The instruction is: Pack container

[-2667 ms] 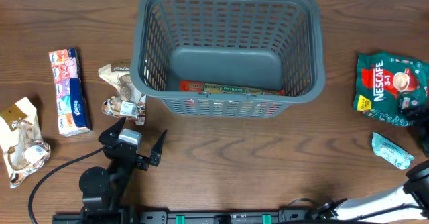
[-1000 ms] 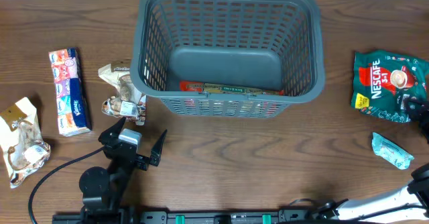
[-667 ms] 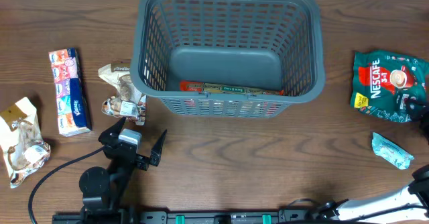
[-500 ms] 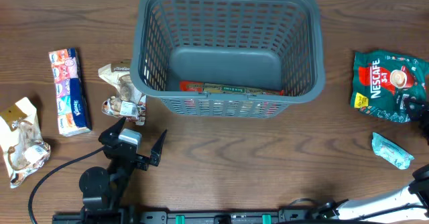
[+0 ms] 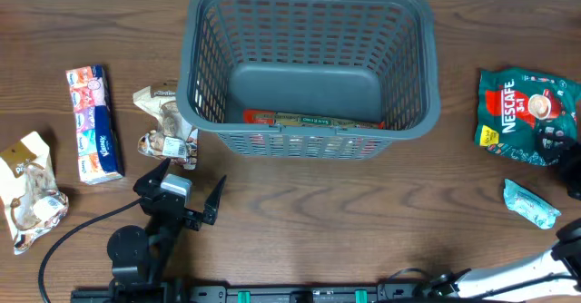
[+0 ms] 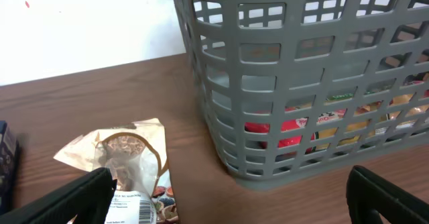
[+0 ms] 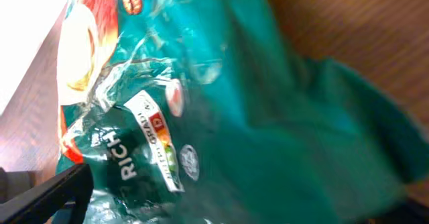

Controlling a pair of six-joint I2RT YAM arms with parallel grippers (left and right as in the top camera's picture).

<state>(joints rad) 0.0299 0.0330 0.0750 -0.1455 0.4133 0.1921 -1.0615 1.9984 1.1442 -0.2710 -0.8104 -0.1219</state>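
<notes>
The dark grey container (image 5: 207,58) stands at the back middle of the table, and its lattice wall (image 6: 288,172) fills the upper right of the left wrist view. A long red-and-green packet (image 5: 313,120) lies inside along the front wall. My left gripper (image 5: 186,183) hovers open in front of the container's left corner, with nothing between its fingers (image 6: 74,197). At the right edge, my right gripper (image 5: 556,144) is over the lower part of a green Nescafe bag (image 5: 526,112). The bag (image 7: 255,117) fills the right wrist view. The jaws stand wide apart on either side of it.
A brown-and-white snack packet (image 5: 166,126) lies against the container's left side, just ahead of my left gripper. A tissue pack (image 5: 93,122) and another brown packet (image 5: 32,190) lie at far left. A small teal packet (image 5: 531,203) sits near the right front.
The Nescafe bag has shifted slightly left and turned. My right gripper's jaws have begun to close over it. The left arm has not moved.
</notes>
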